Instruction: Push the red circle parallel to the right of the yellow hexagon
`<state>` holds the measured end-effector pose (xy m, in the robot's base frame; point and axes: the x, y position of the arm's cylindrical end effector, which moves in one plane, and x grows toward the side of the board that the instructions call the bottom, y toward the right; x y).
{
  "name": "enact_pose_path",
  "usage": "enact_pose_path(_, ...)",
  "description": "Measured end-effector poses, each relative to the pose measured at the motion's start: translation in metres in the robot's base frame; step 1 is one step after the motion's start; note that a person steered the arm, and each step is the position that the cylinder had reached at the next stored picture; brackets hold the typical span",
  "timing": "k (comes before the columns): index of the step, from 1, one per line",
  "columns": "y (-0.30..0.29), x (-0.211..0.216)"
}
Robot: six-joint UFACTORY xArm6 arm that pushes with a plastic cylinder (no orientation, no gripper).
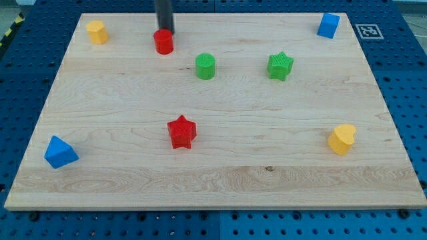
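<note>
The red circle (163,42) stands near the top of the wooden board, left of centre. The yellow hexagon (97,32) sits at the board's top left corner, well to the left of the red circle and slightly higher in the view. My tip (165,31) comes down from the view's top edge and ends right behind the red circle, at its top side, touching it or nearly so.
A green circle (205,67) lies right of and below the red circle. A green star (280,66), a blue cube (328,25) at top right, a red star (181,131), a yellow heart (342,139) and a blue triangular block (60,153) lie across the board (220,180).
</note>
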<state>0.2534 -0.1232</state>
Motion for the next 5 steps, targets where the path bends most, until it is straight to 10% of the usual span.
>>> enact_pose_path(5, 0.068, 0.132)
